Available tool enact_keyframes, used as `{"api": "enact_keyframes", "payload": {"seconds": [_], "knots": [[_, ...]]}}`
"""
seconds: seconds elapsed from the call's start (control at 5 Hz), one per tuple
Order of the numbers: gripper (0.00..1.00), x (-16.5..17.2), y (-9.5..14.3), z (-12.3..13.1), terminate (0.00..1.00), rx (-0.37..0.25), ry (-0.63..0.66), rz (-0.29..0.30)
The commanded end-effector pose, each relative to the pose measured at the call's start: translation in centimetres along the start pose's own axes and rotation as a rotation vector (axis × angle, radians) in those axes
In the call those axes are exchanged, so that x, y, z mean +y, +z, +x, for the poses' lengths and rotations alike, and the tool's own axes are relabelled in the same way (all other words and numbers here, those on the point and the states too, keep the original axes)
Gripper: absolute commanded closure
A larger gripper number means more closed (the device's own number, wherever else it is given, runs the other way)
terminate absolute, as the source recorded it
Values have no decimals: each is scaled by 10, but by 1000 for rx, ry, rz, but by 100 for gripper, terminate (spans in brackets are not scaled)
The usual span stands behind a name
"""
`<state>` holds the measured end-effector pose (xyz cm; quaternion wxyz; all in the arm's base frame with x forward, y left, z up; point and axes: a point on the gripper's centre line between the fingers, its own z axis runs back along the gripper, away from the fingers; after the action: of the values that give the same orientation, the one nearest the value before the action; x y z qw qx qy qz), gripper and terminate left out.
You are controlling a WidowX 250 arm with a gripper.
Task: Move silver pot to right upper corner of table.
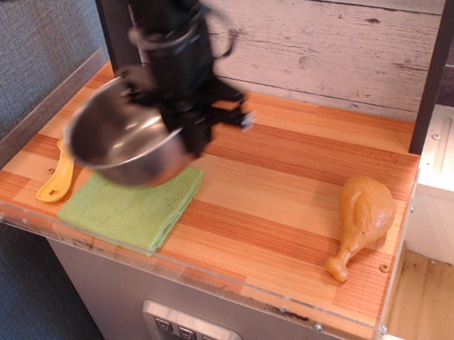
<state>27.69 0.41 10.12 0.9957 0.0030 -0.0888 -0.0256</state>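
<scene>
Silver pot (124, 144) clamped by rim in my gripper (194, 133), held tilted above green cloth (133, 209), clear of table (295, 204).

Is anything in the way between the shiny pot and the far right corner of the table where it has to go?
Nothing visible blocks it. The gripper holds the silver pot lifted above the green cloth, and the table is bare wood toward that corner. The toy chicken leg lies nearer the front edge, off that path.

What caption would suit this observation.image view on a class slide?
End effector holds the pot by its rim, lifted and tilted above the green cloth, with a chicken leg lying at the table's right.
</scene>
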Motion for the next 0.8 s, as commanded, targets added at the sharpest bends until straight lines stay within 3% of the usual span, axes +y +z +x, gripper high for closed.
{"api": "enact_keyframes", "payload": {"seconds": [0.0, 0.4, 0.6], "knots": [[100, -72, -25, 61, 0, -8, -134, 5], [100, -93, -58, 86, 0, 33, -156, 5], [100, -98, -63, 91, 0, 17, -160, -3]]}}
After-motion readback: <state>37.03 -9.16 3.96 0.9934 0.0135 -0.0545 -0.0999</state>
